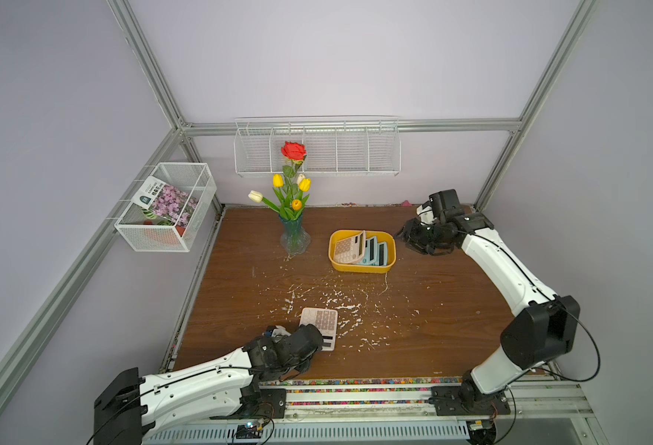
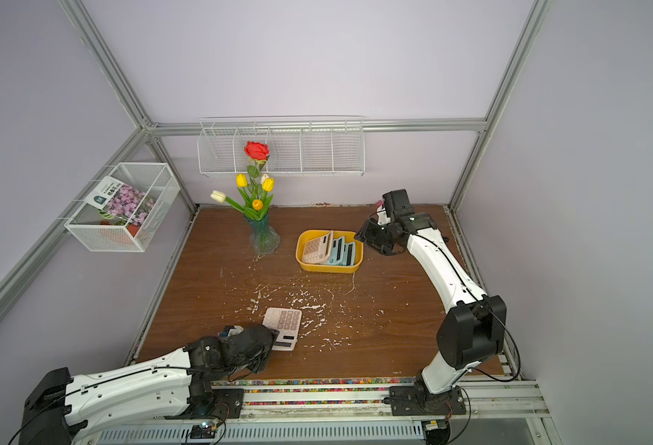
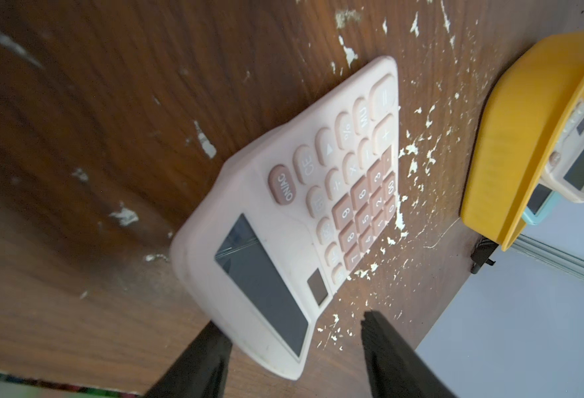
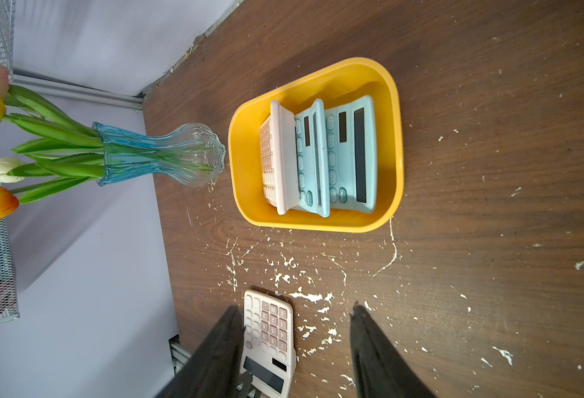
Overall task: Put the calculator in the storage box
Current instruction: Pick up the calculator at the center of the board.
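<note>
**Lining up the pickup**

The left gripper (image 3: 289,320), jaws apart, straddles the display end of the pink calculator (image 1: 319,321) lying flat at the table's (image 1: 433,308) 7 o'clock, seemingly to pinch its thicker edge. The yellow storage box (image 1: 361,269), toward 1 o'clock from it, holds three calculators (image 1: 371,252) leaning on edge. At its 3 o'clock the right gripper (image 4: 295,307) hangs parted and empty.
</note>
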